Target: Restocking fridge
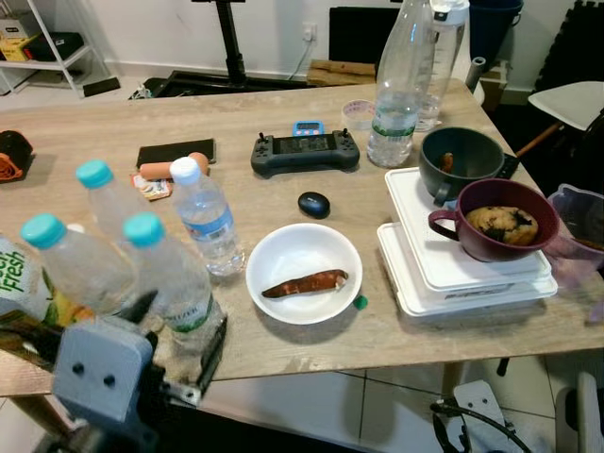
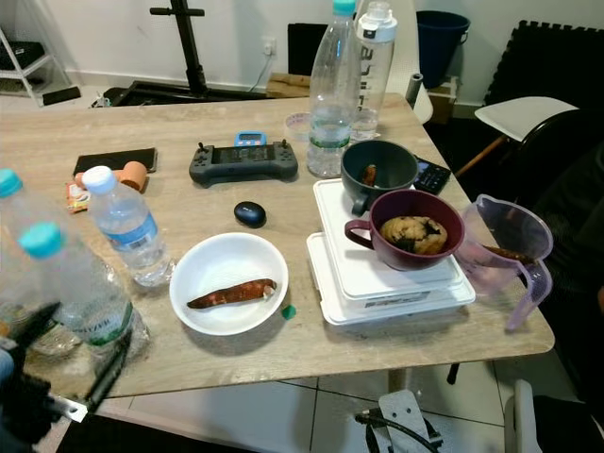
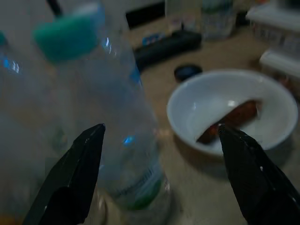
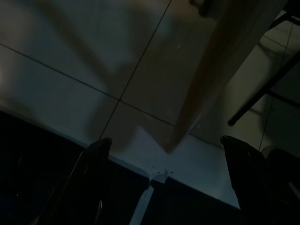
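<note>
at the near left corner of the bench (image 1: 283, 123), the left pincer (image 3: 159, 140) is seen spread wide, one black finger on each side of a teal-capped bottle (image 1: 170, 278) that stands upright at the bench edge; contact between the fingers (image 3: 75, 173) and the bottle cannot be told. just behind that bottle, further from the pincer, two more teal-capped bottles (image 1: 71, 260) are stood close together, and a white-capped bottle (image 1: 208, 217) is placed just beyond the pincer's right finger. a white bowl (image 1: 304, 272) holding a brown sweet potato (image 1: 307, 282) lies to the right of the pincer, near it, with a small black oval object (image 1: 314, 204) beyond the bowl. well apart on the far right, a maroon mug (image 1: 495, 219) with a muffin is set on stacked white containers (image 1: 453, 269), a dark green mug (image 1: 460, 160) behind it. the right pincer (image 4: 164, 154) is hung below the bench, fingers spread wide, over a tiled floor (image 4: 70, 56).
</note>
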Controlling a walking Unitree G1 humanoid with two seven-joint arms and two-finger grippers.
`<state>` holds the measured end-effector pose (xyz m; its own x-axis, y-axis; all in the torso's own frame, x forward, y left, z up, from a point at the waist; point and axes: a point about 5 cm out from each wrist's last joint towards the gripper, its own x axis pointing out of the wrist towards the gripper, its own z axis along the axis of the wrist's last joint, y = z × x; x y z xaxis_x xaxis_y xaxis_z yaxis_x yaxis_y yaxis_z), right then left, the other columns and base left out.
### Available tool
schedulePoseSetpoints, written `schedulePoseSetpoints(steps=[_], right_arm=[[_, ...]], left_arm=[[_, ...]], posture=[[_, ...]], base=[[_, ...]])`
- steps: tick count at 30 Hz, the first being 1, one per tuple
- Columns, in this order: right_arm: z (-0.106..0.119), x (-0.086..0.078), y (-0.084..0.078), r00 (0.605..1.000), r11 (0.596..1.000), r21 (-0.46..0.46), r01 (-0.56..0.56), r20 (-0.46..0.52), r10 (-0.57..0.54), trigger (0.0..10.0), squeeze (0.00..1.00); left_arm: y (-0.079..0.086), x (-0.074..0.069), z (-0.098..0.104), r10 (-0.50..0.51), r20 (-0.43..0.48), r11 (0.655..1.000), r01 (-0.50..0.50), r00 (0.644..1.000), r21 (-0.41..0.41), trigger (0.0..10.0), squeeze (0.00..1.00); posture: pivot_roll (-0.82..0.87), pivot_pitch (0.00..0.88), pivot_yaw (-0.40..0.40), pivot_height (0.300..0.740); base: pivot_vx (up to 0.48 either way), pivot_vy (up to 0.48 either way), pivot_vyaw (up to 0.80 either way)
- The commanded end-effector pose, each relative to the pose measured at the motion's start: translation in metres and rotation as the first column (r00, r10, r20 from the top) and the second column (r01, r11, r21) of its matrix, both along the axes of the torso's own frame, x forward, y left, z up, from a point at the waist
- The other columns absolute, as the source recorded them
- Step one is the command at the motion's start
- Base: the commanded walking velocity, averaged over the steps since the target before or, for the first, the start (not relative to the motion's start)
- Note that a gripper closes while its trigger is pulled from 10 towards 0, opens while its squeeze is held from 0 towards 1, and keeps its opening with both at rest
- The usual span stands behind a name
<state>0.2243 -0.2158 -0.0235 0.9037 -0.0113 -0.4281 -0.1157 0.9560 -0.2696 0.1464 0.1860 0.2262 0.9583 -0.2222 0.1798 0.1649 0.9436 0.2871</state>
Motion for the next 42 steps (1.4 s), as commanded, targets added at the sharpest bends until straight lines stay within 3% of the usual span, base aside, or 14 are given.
schedulePoseSetpoints(steps=[1, 3, 4, 15, 16, 17, 18, 20, 21, 31, 32, 34, 36, 42], right_arm=[[-0.009, -0.011, 0.0, 0.999, 1.0, -0.007, -0.007, -0.051, 0.006, 10.0, 0.0], [-0.01, -0.011, 0.0, 0.999, 1.0, -0.008, -0.007, -0.052, 0.007, 10.0, 0.0], [-0.01, -0.011, 0.0, 0.999, 1.0, -0.008, -0.009, -0.054, 0.009, 10.0, 0.0], [-0.01, -0.008, -0.001, 0.998, 0.999, -0.019, -0.031, -0.064, 0.029, 10.0, 0.0], [-0.01, -0.007, -0.001, 0.998, 0.999, -0.019, -0.031, -0.063, 0.03, 10.0, 0.0], [-0.01, -0.007, -0.001, 0.998, 0.999, -0.019, -0.031, -0.063, 0.03, 10.0, 0.0], [-0.01, -0.007, 0.0, 0.998, 0.999, -0.018, -0.03, -0.062, 0.028, 10.0, 0.0], [-0.01, -0.007, 0.0, 0.998, 0.999, -0.018, -0.03, -0.062, 0.028, 10.0, 0.0], [-0.01, -0.008, 0.0, 0.998, 0.999, -0.018, -0.027, -0.061, 0.026, 10.0, 0.0], [-0.011, -0.01, 0.0, 0.998, 1.0, -0.014, -0.022, -0.061, 0.021, 10.0, 0.0], [-0.011, -0.01, 0.0, 0.998, 1.0, -0.014, -0.021, -0.06, 0.02, 10.0, 0.0], [-0.011, -0.01, 0.0, 0.998, 1.0, -0.014, -0.021, -0.059, 0.02, 10.0, 0.0], [-0.011, -0.01, 0.0, 0.998, 1.0, -0.013, -0.018, -0.058, 0.017, 10.0, 0.0], [-0.012, -0.01, 0.002, 0.998, 1.0, -0.008, -0.015, -0.056, 0.014, 10.0, 0.0]], left_arm=[[0.0, -0.002, 0.004, -0.009, 0.009, 1.0, 0.008, 1.0, 0.03, 10.0, 0.0], [0.001, 0.0, 0.007, -0.007, 0.032, 0.999, 0.006, 0.999, 0.041, 10.0, 0.0], [0.001, 0.0, 0.013, -0.011, 0.076, 0.996, 0.004, 0.997, 0.087, 10.0, 1.0], [-0.001, 0.024, 0.053, 0.035, 0.25, 0.998, -0.045, 0.968, 0.036, 10.0, 1.0], [0.0, 0.027, 0.055, 0.056, 0.247, 0.998, -0.058, 0.967, 0.002, 10.0, 0.75], [0.0, 0.027, 0.055, 0.056, 0.247, 0.998, -0.058, 0.967, 0.002, 10.0, 0.75], [0.001, 0.029, 0.055, 0.082, 0.229, 0.996, -0.07, 0.97, -0.063, 10.0, 0.23], [0.001, 0.029, 0.055, 0.082, 0.229, 0.996, -0.07, 0.97, -0.063, 10.0, 0.23], [0.001, 0.03, 0.054, 0.095, 0.206, 0.99, -0.071, 0.974, -0.124, 10.0, 0.0], [0.017, 0.054, 0.034, 0.217, 0.011, 0.922, -0.201, 0.976, -0.33, 10.0, 0.0], [0.018, 0.055, 0.032, 0.223, -0.011, 0.923, -0.215, 0.975, -0.318, 8.4, 0.0], [0.019, 0.055, 0.032, 0.225, -0.026, 0.925, -0.221, 0.974, -0.308, 8.4, 0.0], [0.022, 0.057, 0.033, 0.236, -0.034, 0.926, -0.235, 0.971, -0.296, 0.0, 0.0], [0.017, 0.058, 0.038, 0.207, -0.022, 0.946, -0.205, 0.978, -0.251, 0.0, 0.0]], posture=[[0.05, 0.248, 0.034, 0.74], [0.06, 0.248, 0.033, 0.74], [0.06, 0.248, 0.03, 0.74], [0.05, 0.238, 0.011, 0.74], [0.05, 0.235, 0.013, 0.74], [0.05, 0.235, 0.013, 0.74], [0.04, 0.235, 0.013, 0.74], [0.04, 0.235, 0.013, 0.74], [0.04, 0.233, 0.013, 0.74], [0.03, 0.231, 0.02, 0.74], [0.03, 0.232, 0.019, 0.74], [0.03, 0.232, 0.019, 0.74], [0.03, 0.232, 0.022, 0.74], [0.03, 0.232, 0.027, 0.74]], base=[[0.0, 0.0, 0.0], [0.0, 0.0, 0.0], [0.0, 0.0, 0.0], [0.0, 0.0, 0.0], [0.0, 0.0, 0.0], [0.0, 0.0, 0.0], [0.0, 0.0, 0.0], [0.0, 0.0, 0.0], [0.0, 0.0, 0.0], [0.0, 0.0, 0.0], [0.0, 0.0, 0.0], [0.0, 0.0, 0.0], [0.0, 0.0, 0.0], [0.0, 0.0, 0.0]])
